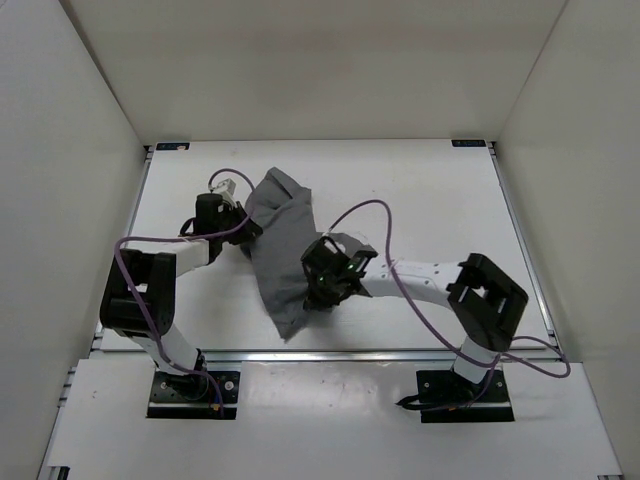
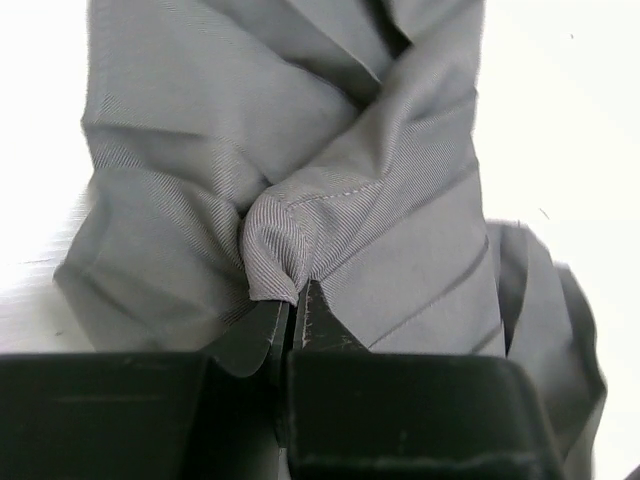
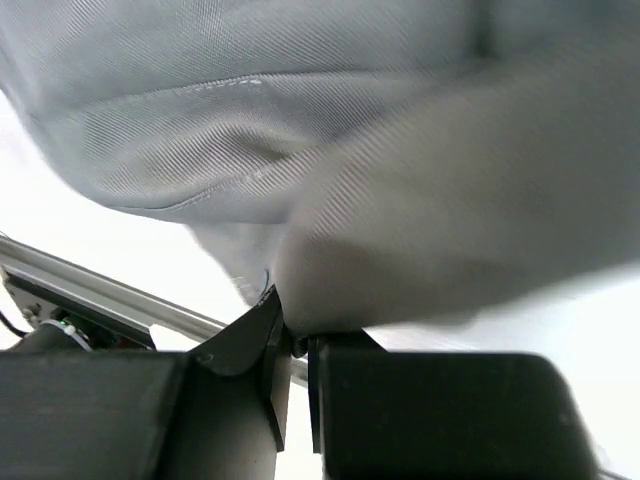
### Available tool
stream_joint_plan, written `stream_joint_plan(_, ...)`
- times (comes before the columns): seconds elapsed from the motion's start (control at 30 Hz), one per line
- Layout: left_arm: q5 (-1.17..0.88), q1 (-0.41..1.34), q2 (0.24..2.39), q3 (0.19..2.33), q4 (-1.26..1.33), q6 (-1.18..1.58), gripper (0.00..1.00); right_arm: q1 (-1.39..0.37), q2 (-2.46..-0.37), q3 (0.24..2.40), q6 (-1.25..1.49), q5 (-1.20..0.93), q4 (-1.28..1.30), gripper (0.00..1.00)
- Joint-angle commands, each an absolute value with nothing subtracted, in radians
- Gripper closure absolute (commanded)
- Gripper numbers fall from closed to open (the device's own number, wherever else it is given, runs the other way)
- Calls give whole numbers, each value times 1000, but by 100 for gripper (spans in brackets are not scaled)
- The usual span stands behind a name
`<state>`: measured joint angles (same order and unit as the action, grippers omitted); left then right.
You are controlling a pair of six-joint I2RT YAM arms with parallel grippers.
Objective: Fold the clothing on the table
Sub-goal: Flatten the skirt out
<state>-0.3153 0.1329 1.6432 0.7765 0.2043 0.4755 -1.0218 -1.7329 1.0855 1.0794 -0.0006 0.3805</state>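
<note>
Honestly this one's barely started. The clothing is a crumpled grey strip lying diagonally on the desk, left of the middle, running from the far side down almost to the near edge. No flat layer or clean fold anywhere, so I'd say all the real folding is yet to do.

Both arms have a hold, though. The left jaws are pressed together on a small bunched corner of fabric at the garment's left side, and the seam is clear in the left wrist view. The right jaws are pinched shut on cloth lower down on its right side.

Hard bits: the right wrist view is partly blurred fabric, with the desk and its rail also showing. From above, the right wrist covers part of the cloth. Can't tell sleeves, collar or what garment it is.
</note>
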Motion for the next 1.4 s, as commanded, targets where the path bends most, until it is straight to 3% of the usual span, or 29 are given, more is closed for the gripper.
stream_joint_plan(0.0, -347, 115, 1563, 802, 169, 462, 100, -916, -1561, 1074, 974, 72, 457, 100)
stream_joint_plan(0.17, -360, 141, 1520, 789, 150, 476, 100, -672, -1370, 902, 810, -47, 404, 100)
stream_joint_plan(0.27, -353, 166, 1516, 785, 132, 466, 100, -557, -1272, 793, 753, -86, 341, 80)
stream_joint_plan(0.37, -353, 195, 1514, 775, 118, 474, 100, -496, -1212, 718, 724, -141, 319, 41)
stream_joint_plan(0.43, -353, 207, 1499, 761, 117, 482, 100, -503, -1165, 687, 721, -137, 331, 32)
stream_joint_plan(0.53, -304, 238, 1482, 746, 92, 465, 100, -540, -1122, 635, 753, -124, 301, 26)
stream_joint_plan(0.73, -279, 259, 1454, 715, 94, 459, 99, -626, -1127, 520, 871, -117, 190, 26)
stream_joint_plan(0.93, -269, 276, 1430, 712, 75, 457, 99, -650, -1228, 570, 885, -104, 201, 29)
stream_joint_plan(1.17, -268, 288, 1416, 698, 77, 457, 99, -692, -1327, 589, 923, -113, 143, 43)
stream_joint_plan(1.3, -262, 296, 1411, 684, 72, 451, 100, -715, -1367, 620, 936, -103, 141, 45)
stream_joint_plan(1.37, -265, 290, 1408, 680, 77, 450, 99, -719, -1396, 638, 930, -110, 156, 53)
